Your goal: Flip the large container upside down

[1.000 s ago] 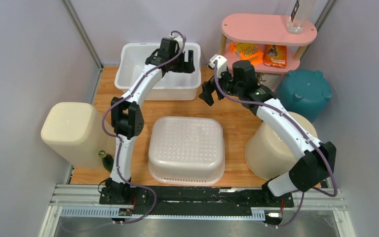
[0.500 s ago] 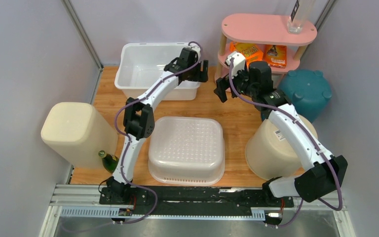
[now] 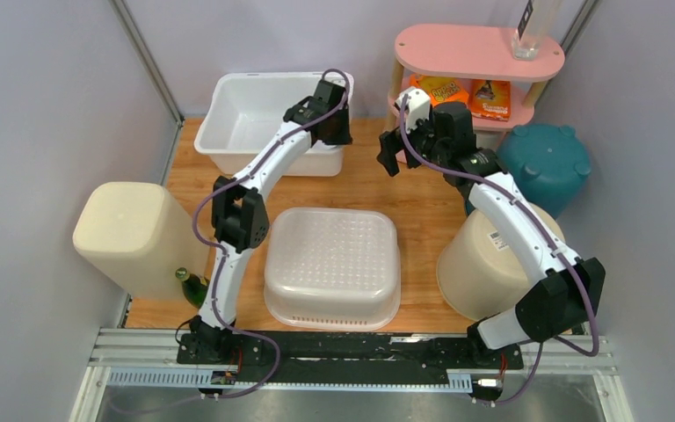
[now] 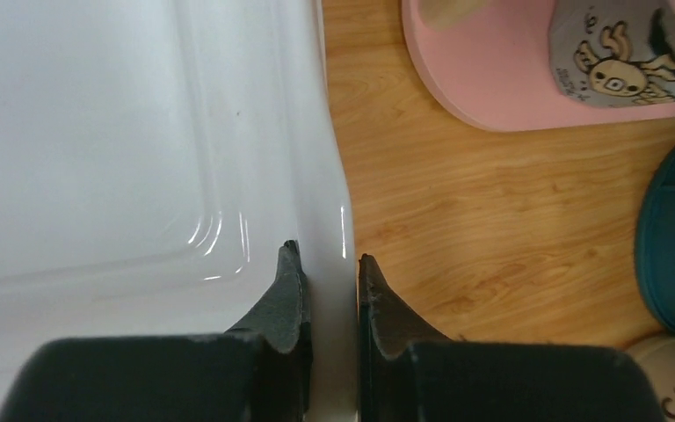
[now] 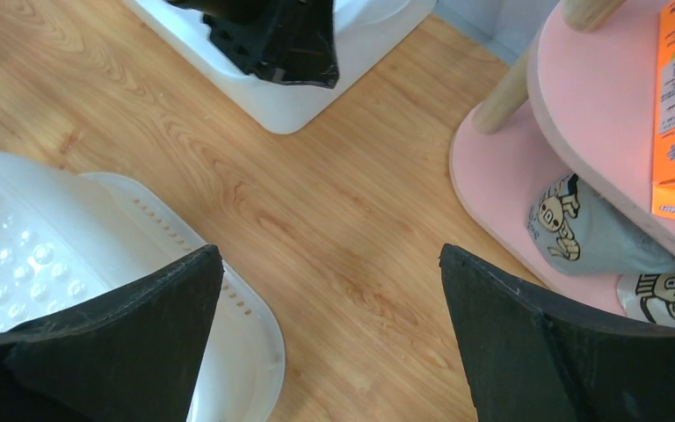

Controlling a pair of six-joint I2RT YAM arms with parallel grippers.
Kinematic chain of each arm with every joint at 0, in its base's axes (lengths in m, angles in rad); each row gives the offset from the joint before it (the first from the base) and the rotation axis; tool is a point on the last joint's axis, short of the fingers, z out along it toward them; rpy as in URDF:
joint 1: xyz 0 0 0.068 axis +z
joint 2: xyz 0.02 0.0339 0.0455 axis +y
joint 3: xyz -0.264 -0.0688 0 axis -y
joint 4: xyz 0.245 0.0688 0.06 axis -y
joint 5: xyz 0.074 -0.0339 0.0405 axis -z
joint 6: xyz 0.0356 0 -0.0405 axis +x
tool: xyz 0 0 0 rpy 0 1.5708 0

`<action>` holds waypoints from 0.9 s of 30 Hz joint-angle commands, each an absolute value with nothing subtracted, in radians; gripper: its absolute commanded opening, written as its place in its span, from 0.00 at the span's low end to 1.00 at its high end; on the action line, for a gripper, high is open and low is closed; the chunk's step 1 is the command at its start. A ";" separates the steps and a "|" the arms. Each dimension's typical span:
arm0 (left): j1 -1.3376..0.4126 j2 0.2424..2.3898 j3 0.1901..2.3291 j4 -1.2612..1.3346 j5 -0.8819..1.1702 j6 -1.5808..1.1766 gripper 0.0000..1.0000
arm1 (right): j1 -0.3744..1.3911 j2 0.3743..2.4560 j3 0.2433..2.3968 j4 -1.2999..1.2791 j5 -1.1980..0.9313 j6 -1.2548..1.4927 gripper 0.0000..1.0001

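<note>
The large container (image 3: pixel 246 123) is a white rectangular tub standing upright, open side up, at the back of the wooden table. My left gripper (image 3: pixel 332 132) is shut on its right-hand rim (image 4: pixel 325 202): in the left wrist view one finger is inside the wall and the other outside, both pressed against the white plastic. My left gripper (image 4: pixel 330 259) shows nothing else between its jaws. My right gripper (image 3: pixel 388 151) hovers open over bare wood just right of the tub, holding nothing. The right wrist view shows the tub's corner (image 5: pixel 316 97) with the left gripper (image 5: pixel 272 40) on it.
A translucent perforated basket (image 3: pixel 332 259) lies upside down mid-table. A cream bin (image 3: pixel 132 233) lies at the left with a green bottle (image 3: pixel 189 283) by it. A cream bucket (image 3: pixel 492 259) and a teal stool (image 3: pixel 540 167) stand right. A pink shelf (image 3: pixel 479 48) holds snack packs.
My left gripper moved out to the tub's right rim and closed on it; the tub has shifted slightly left. My right gripper moved a little to the right, still open.
</note>
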State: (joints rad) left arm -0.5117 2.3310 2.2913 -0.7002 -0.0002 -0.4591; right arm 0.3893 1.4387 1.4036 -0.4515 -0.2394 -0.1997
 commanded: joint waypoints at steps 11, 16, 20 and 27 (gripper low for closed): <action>-0.304 1.928 2.172 -0.109 0.680 -0.757 0.00 | 0.346 1.623 1.620 -0.417 -0.279 -0.039 0.99; -0.263 1.861 2.118 0.089 0.790 -0.927 0.00 | 0.348 1.677 1.681 -0.416 -0.288 -0.033 0.99; -0.227 1.822 2.048 0.252 0.811 -1.085 0.00 | 0.352 1.713 1.722 -0.418 -0.292 -0.039 0.98; -0.190 1.777 2.003 0.404 0.821 -1.315 0.00 | 0.369 1.754 1.767 -0.428 -0.291 -0.071 0.98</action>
